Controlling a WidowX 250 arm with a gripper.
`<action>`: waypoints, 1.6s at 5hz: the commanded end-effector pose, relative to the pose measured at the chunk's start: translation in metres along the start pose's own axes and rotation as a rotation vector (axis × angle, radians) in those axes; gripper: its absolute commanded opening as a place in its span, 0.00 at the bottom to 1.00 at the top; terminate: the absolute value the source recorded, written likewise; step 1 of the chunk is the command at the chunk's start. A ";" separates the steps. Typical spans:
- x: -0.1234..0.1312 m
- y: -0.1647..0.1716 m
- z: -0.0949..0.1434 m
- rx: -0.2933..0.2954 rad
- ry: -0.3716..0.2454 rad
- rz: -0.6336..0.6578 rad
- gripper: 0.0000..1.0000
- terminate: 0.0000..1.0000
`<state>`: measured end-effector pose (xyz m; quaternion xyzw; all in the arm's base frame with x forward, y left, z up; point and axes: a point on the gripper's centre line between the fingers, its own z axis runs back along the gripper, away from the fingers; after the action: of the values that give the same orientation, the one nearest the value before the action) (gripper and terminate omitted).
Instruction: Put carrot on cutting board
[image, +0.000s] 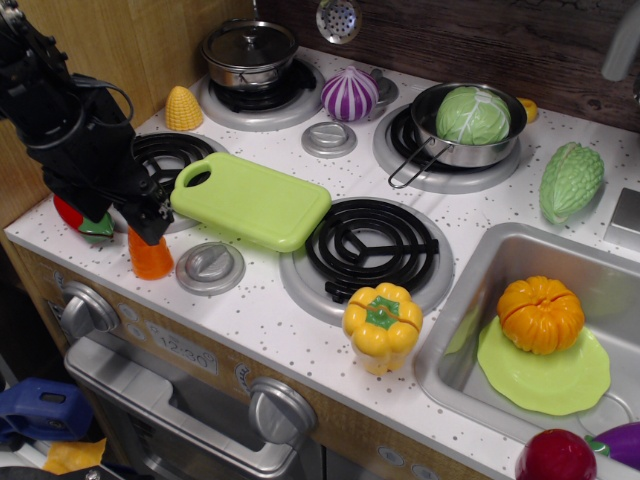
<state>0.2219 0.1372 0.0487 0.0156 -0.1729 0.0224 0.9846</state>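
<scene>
The orange carrot (151, 259) stands upright on the white counter near the front left, just left of a grey knob (209, 267). My black gripper (145, 226) is right above the carrot and covers its tip; whether its fingers are open or closed around the carrot cannot be told. The light-green cutting board (250, 199) lies flat just right of the gripper, between the left burner (166, 160) and the middle burner (372, 250), handle hole toward the left.
A red pepper (82, 221) lies left behind the arm. Yellow corn (184, 108), a lidded pot (249, 52), a purple onion (349, 95) and a pan with cabbage (470, 120) stand at the back. A yellow pepper (382, 324) is at the front; the sink (470, 290) is at right.
</scene>
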 end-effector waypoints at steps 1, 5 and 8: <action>0.003 0.006 -0.010 -0.002 -0.033 -0.025 1.00 0.00; 0.016 0.000 -0.006 -0.004 -0.034 -0.011 0.00 0.00; 0.076 -0.014 0.020 0.057 -0.069 -0.065 0.00 0.00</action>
<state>0.2938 0.1185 0.0747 0.0308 -0.2019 -0.0052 0.9789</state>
